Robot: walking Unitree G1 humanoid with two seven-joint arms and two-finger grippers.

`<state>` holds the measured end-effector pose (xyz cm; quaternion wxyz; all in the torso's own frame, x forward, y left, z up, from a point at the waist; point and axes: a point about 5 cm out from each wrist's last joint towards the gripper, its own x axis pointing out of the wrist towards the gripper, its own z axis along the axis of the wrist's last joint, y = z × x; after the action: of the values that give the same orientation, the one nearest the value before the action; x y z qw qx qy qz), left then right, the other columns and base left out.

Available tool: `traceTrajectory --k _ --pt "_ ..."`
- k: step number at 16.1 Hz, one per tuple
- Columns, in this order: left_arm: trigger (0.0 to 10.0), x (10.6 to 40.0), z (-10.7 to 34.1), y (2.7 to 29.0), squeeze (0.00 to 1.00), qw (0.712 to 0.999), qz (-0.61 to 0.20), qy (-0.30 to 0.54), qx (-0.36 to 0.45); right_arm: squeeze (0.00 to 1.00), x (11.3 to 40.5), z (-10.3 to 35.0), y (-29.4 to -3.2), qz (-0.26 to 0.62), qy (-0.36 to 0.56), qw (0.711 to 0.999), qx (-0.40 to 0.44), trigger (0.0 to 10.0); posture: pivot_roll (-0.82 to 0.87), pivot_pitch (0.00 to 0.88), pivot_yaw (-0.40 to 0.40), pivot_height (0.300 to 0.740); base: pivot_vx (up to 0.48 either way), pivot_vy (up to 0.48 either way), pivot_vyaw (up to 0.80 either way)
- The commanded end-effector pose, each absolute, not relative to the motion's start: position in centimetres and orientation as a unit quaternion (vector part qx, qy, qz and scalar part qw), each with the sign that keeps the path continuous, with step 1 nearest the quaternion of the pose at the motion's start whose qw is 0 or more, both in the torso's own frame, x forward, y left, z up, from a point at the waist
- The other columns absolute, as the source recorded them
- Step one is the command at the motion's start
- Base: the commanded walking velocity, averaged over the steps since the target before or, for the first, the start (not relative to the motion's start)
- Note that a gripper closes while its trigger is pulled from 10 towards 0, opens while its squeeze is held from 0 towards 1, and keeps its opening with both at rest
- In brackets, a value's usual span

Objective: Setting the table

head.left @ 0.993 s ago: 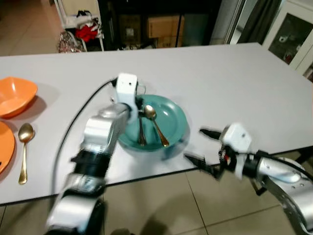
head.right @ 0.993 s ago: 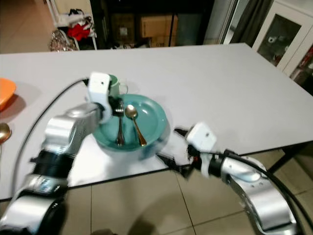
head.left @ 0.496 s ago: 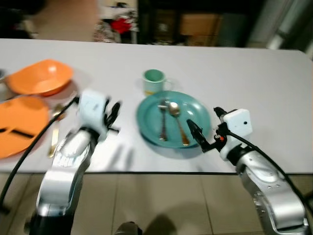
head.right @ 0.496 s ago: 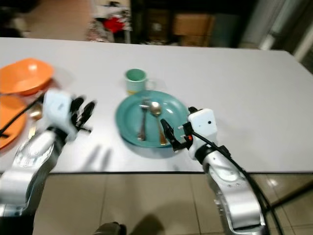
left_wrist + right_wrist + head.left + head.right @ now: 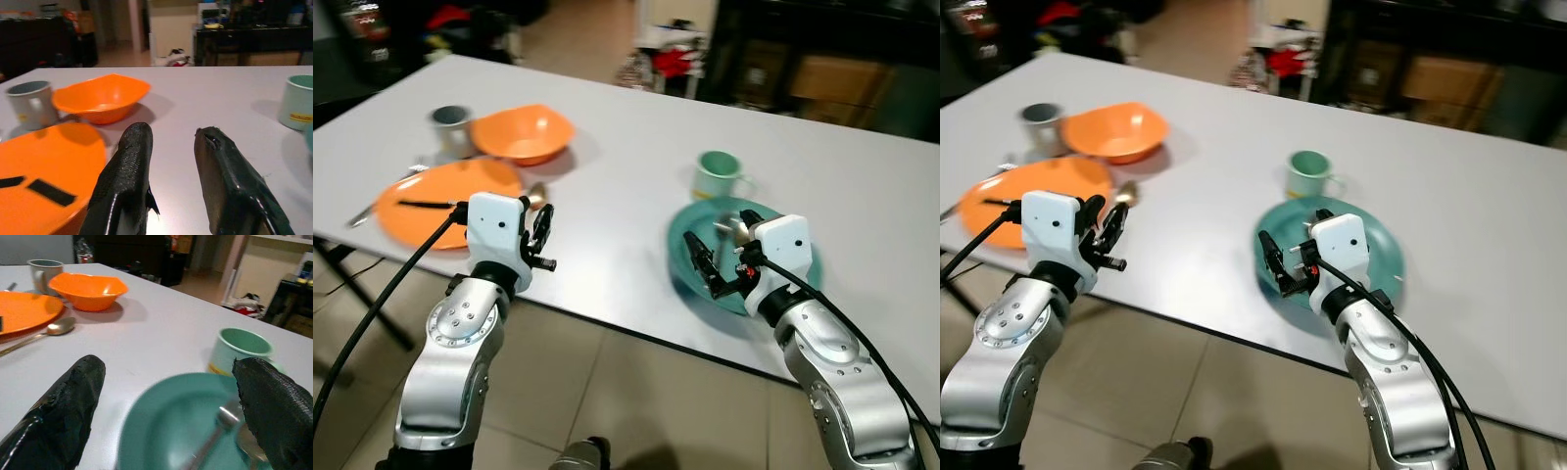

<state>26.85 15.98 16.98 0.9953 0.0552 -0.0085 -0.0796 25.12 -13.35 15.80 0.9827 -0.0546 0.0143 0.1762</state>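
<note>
Both arms reach forward over the tabletop (image 5: 607,147) edge. Left tool (image 5: 544,235), fingers slightly apart, hovers near the orange plate (image 5: 440,196). Right tool (image 5: 703,264), fingers wide apart, hovers over the teal plate (image 5: 1383,257); mug (image 5: 717,176) label is unreadable.

Teal plate (image 5: 803,284) flat near table edge, cutlery on it; green mug (image 5: 717,175) upright just behind.

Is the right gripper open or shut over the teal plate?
Open. The right gripper has its fingers spread wide, the teal plate and green mug visible between them, nothing held.
</note>
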Motion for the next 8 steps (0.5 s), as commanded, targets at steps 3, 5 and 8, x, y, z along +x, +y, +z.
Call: traceTrajectory --k 3,5,8 --pt "10.0 27.09 17.03 15.88 0.09 0.995 -0.081 -0.008 0.057 0.0 25.16 15.87 -13.3 0.171 0.012 0.984 -0.051 10.0 0.09 0.0 -0.008 0.74 0.0 0.0 0.8" --pt "10.0 27.18 17.02 15.69 0.0 0.995 -0.086 -0.008 0.058 0.0 25.22 15.99 -13.39 0.166 0.007 0.985 -0.051 10.0 0.09 0.0 -0.005 0.74 0.0 0.0 0.8" --pt "10.0 27.27 17.01 15.59 0.0 0.994 -0.089 -0.006 0.063 0.0 25.37 16.07 -13.59 0.151 0.001 0.988 -0.042 10.0 0.09 0.0 -0.001 0.74 0.0 0.0 0.8"
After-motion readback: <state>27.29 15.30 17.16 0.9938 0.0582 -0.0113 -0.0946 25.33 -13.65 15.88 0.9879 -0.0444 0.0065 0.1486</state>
